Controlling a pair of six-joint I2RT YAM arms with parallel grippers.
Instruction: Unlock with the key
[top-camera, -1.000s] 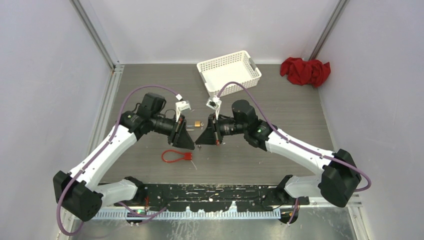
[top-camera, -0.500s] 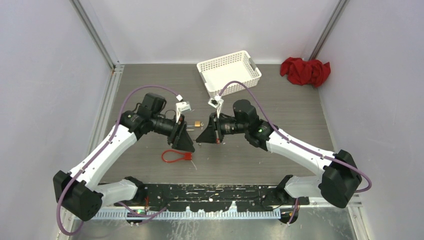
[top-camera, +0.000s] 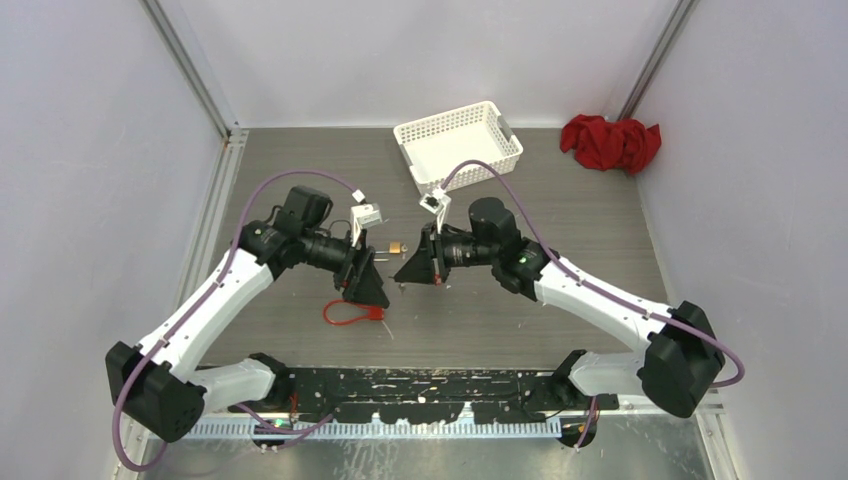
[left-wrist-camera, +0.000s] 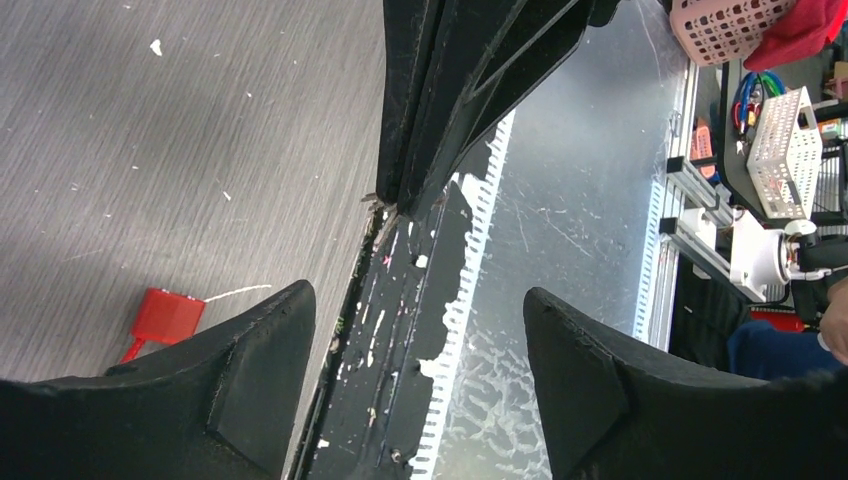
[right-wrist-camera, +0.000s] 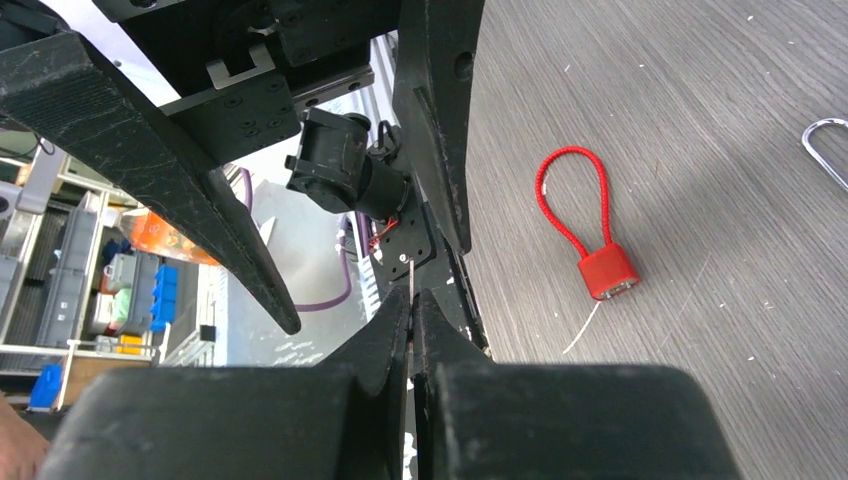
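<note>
A red padlock (top-camera: 374, 312) with a red cable loop lies on the grey table below both grippers; its body also shows in the left wrist view (left-wrist-camera: 165, 312) and the right wrist view (right-wrist-camera: 608, 270). My right gripper (top-camera: 403, 281) (right-wrist-camera: 412, 297) is shut on the key (right-wrist-camera: 411, 272), a thin metal blade seen edge-on, sticking out past the fingertips. My left gripper (top-camera: 366, 287) (left-wrist-camera: 415, 295) faces it a short way off, open, with nothing between its fingers (left-wrist-camera: 255, 370). In the left wrist view the key tip (left-wrist-camera: 384, 206) pokes from the right gripper's fingers (left-wrist-camera: 450, 100).
A white basket (top-camera: 458, 142) stands at the back centre and a red cloth (top-camera: 611, 142) lies at the back right. A small brass object (top-camera: 398, 246) rests on the table behind the grippers. A silver metal loop (right-wrist-camera: 828, 150) lies at the right wrist view's edge.
The left gripper's jaws have spread wide apart while the gripper stayed in about the same place. The right gripper has stayed shut on the key, and the red padlock has not moved.
</note>
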